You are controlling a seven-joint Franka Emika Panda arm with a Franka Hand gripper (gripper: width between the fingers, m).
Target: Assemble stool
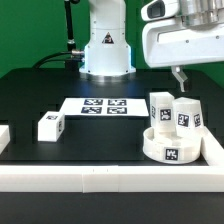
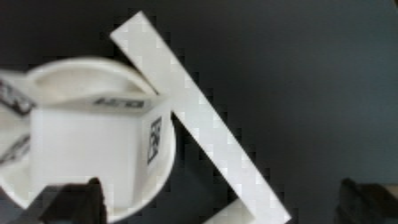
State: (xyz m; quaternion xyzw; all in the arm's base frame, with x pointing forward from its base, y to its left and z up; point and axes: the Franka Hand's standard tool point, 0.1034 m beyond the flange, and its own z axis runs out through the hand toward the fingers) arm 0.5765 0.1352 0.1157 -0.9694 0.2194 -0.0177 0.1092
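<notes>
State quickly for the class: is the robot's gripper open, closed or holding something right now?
Gripper: open, fingers spread wide apart, holding nothing.

Smooth white plastic seat (image 1: 170,150), matching plastic legs (image 1: 162,108), matt black table (image 1: 40,90)

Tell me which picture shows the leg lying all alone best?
The exterior view: the lone leg lies whole and sharp at its left. The wrist view misses it, showing only the seat, two other legs and rails.
</notes>
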